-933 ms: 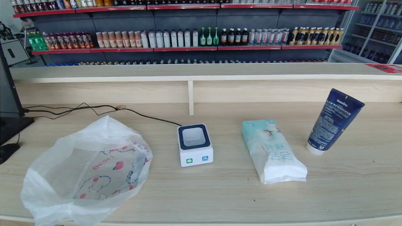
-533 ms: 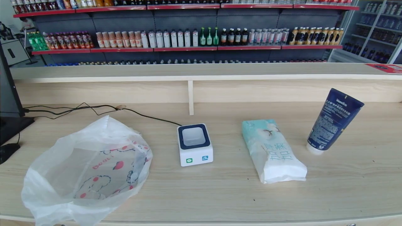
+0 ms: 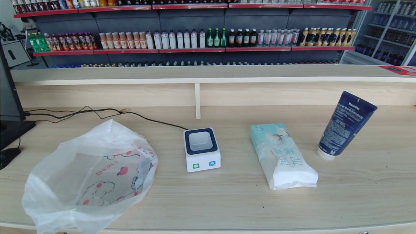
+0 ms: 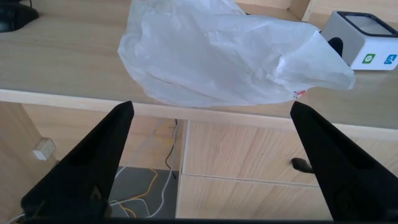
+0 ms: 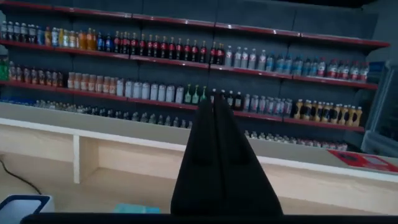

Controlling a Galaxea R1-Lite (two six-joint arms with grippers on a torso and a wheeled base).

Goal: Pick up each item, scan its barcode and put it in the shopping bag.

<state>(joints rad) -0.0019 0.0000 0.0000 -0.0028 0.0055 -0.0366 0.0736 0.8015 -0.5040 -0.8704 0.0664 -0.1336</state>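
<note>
Opening step, by my reading: nothing lifted, both items on the tabletop (image 3: 227, 201).
Largest down: the shopping bag (image 3: 87, 175) gapes open at the robot's left; the tissue pack (image 3: 282, 157) lies flat right of centre; the blue tube (image 3: 346, 125) stands cap-down farther right; the scanner (image 3: 201, 149) sits between bag and pack. Left gripper (image 4: 211, 106) is low before the bag, jaws wide. Right gripper (image 5: 214, 102) faces the shelves (image 5: 186, 59), jaws pressed together, empty. Next, likely: the right jaws open and descend over the pack.

The shopping bag (image 3: 35, 195) is cut off at the head view's bottom edge. In the left wrist view the scanner (image 4: 364, 45) is partly hidden by the shopping bag and clipped at the edge.
</note>
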